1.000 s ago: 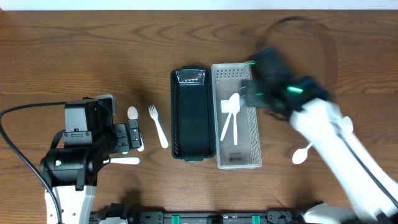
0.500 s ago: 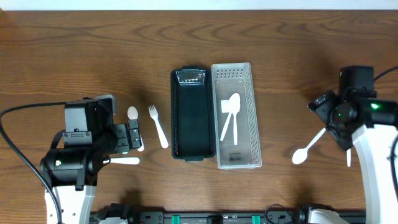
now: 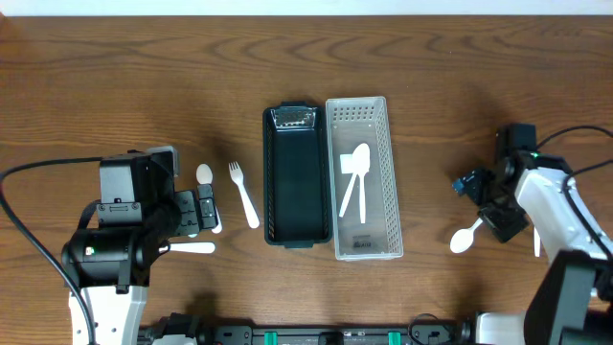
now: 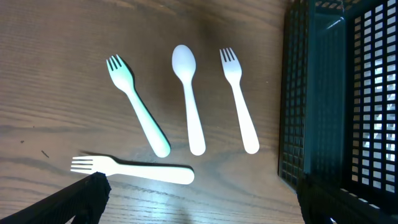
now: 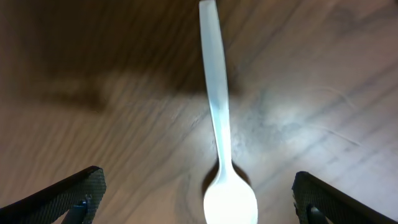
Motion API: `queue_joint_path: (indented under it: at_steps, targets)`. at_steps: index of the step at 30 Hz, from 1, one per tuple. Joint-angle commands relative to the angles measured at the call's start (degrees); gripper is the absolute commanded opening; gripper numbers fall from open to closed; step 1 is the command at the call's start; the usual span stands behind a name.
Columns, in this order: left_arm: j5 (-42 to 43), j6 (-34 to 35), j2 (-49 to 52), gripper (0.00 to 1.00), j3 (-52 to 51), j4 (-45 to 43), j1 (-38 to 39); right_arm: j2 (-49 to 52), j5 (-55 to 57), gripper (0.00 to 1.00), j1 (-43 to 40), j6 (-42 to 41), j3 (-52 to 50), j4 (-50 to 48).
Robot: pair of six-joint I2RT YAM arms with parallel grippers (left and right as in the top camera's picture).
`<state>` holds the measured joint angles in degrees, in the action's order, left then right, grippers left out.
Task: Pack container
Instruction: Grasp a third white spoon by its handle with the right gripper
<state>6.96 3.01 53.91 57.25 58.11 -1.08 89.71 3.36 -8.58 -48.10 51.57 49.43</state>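
A black basket (image 3: 297, 177) and a white basket (image 3: 385, 182) stand side by side mid-table. The white one holds a white spoon (image 3: 359, 163) and a fork. My left gripper (image 3: 204, 211) is open and empty over a group of white cutlery: a spoon (image 4: 189, 99), two forks (image 4: 137, 102) (image 4: 239, 99), and a fork lying crosswise (image 4: 134, 169). My right gripper (image 3: 486, 204) is open and low over a lone white spoon (image 3: 466, 235). In the right wrist view that spoon (image 5: 214, 93) lies between the fingers (image 5: 199, 202), untouched.
The black basket's wall (image 4: 323, 93) is just right of the left cutlery group. A small white piece (image 3: 536, 240) lies by the right arm. Bare wooden table surrounds both baskets.
My right arm has swung from over the white basket to the right side of the table and lowered over the lone spoon. The left arm has not moved.
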Motion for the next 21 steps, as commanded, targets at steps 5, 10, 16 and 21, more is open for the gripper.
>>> queue_joint_path:
  at_steps: [5, 10, 16, 21]
  targets:
    - [0.11, 0.31, 0.02, 0.98, 0.98, 0.15, -0.24, 5.29, -1.09, 0.99, -0.50, 2.89, -1.40, -3.19]
    - [0.11, 0.31, 0.02, 0.98, 0.98, 0.15, -0.24, 7.78, -1.27, 0.99, -0.48, 3.63, -1.40, -4.04]
    - [0.11, 0.31, 0.02, 0.98, 0.98, 0.15, -0.24, 9.68, -1.46, 0.99, -0.37, 3.63, -1.44, -4.42]
    - [0.11, 0.31, 0.02, 0.98, 0.98, 0.15, -0.24, 10.05, -1.73, 0.87, -0.37, 3.58, -1.51, -4.39]
